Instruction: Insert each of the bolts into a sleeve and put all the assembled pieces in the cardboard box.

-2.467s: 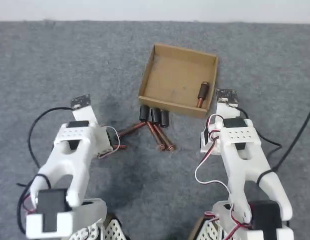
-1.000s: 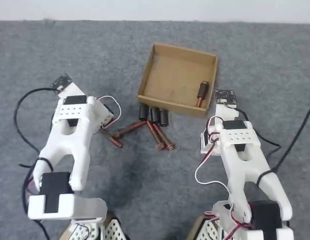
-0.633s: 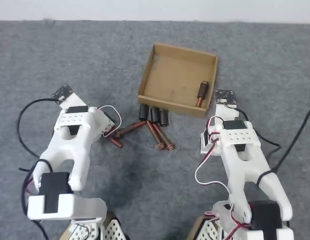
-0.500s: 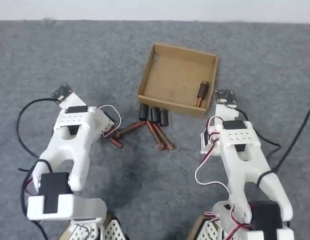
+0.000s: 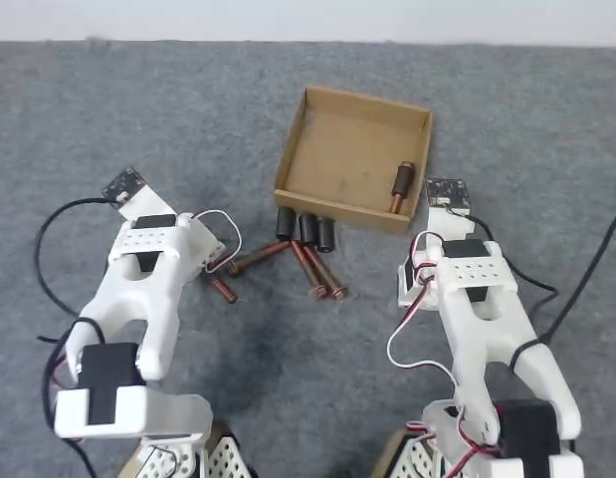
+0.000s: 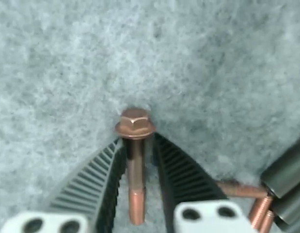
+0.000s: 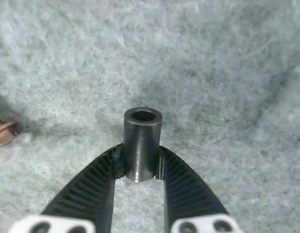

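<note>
**A:** How will these parts handle?

**B:** Both look like rigid metal: small, probably light, and smooth enough to roll or slip. The bolt (image 6: 135,170) is best gripped along its shank. The sleeve (image 7: 142,133) is best gripped across its outer wall, with the bore left clear.

**A:** What are the end effectors doing?

**B:** The left end effector (image 6: 136,141) is part open around the shank, with a gap still between its ribbed pads and the bolt just behind the hex head. The threaded tip points back toward the wrist, so I judge lining it up with a bore will be awkward. I cannot tell whether the bolt touches the grey surface (image 5: 138,110). The right end effector (image 7: 141,154) is clamped on the sleeve's lower half, open bore facing up toward the wrist.

**A:** And where is everything?

**B:** From above, the left arm (image 5: 148,269) sits at 9 o'clock of the cluster of loose bolts (image 5: 308,249) and separate sleeves, and the right arm (image 5: 472,274) at 3 o'clock. The cardboard box (image 5: 337,211) is at 12 o'clock, just beyond the cluster. One assembled piece (image 5: 402,187) lies inside, against its 3 o'clock wall.
</note>
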You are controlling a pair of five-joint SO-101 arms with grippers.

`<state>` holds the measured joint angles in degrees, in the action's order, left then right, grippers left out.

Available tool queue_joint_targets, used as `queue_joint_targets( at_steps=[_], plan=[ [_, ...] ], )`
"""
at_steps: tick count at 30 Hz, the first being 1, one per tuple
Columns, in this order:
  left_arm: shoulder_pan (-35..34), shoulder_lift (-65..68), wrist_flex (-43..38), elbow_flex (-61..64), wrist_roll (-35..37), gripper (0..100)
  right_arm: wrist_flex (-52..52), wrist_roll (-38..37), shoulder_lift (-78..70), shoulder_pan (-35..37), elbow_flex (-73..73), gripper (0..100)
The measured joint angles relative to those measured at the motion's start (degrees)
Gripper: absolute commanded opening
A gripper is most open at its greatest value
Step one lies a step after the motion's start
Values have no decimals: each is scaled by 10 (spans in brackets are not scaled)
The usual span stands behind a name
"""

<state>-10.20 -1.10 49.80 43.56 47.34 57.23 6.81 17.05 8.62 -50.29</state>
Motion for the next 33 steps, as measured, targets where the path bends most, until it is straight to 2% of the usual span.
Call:
queue_joint_targets(
  at_steps=[9, 16, 20, 24, 28, 33],
  plan=[
    [0, 0, 0, 0, 0, 158, 0, 0, 0, 0, 0, 7],
    [-2, 17, 3, -3, 0, 65, 0, 0, 0, 0, 0, 7],
    [-8, 70, 42, -63, 1, 75, 0, 0, 0, 0, 0, 7],
    [-9, 114, 93, -124, 1, 17, 0, 0, 0, 0, 0, 7],
    [-9, 129, 102, -144, 1, 12, 0, 0, 0, 0, 0, 7],
    [-9, 131, 105, -147, -44, 11, 0, 0, 0, 0, 0, 7]
  ],
)
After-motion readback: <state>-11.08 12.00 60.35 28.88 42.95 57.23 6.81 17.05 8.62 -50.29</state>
